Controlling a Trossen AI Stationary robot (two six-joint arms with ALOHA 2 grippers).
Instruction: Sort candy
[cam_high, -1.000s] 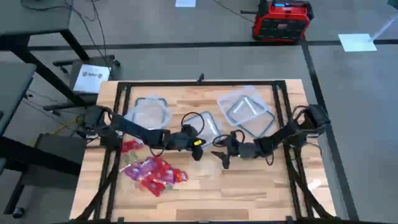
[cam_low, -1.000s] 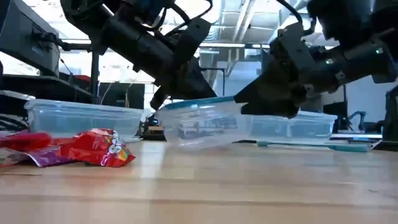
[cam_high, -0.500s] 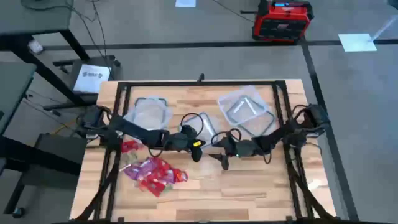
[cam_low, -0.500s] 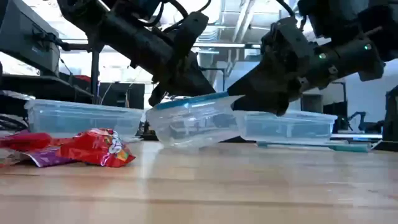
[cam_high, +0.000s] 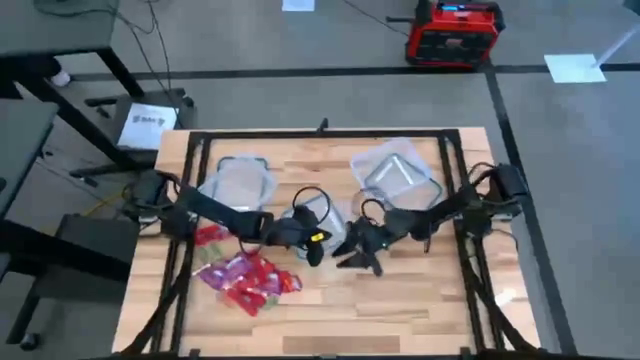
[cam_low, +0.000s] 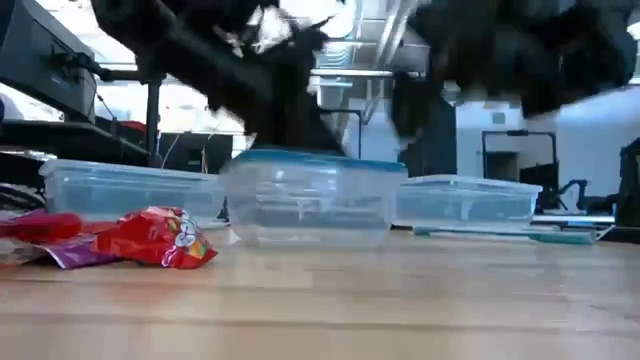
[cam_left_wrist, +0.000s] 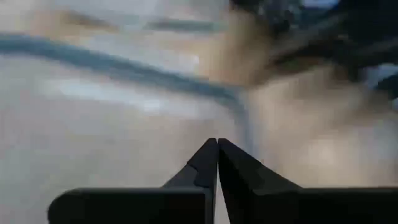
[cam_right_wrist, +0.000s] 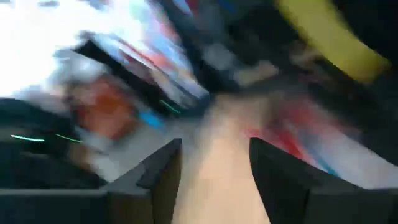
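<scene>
Left tub: a clear container (cam_high: 240, 180) with a bluish rim stood at the far left of the table (cam_high: 420, 310); in the low view (cam_low: 130, 190) it sat flat behind the sweets.
Candy: a heap of red, pink and purple wrapped pieces (cam_high: 245, 278) lay on the wood at the front left, a few loose red ones just beyond it; in the low view the heap (cam_low: 150, 238) rested on the table left of the middle tub.
Left gripper: it (cam_high: 318, 245) sat near the table's centre, just right of the candy, at the near edge of the middle tub; its fingers (cam_left_wrist: 208, 165) were pressed tip to tip with nothing seen between them.
Middle tub: a clear container (cam_high: 318, 212) with a bluish rim stood between the two arms; in the low view (cam_low: 310, 200) it sat level on the wood.
Right gripper: it (cam_high: 360, 255) lay just right of the middle tub; its fingers (cam_right_wrist: 158, 177) stood apart, with bare wood showing in the gap and nothing held.
Right tub: a clear container (cam_high: 395, 178) stood at the far right, apart from both grippers.
</scene>
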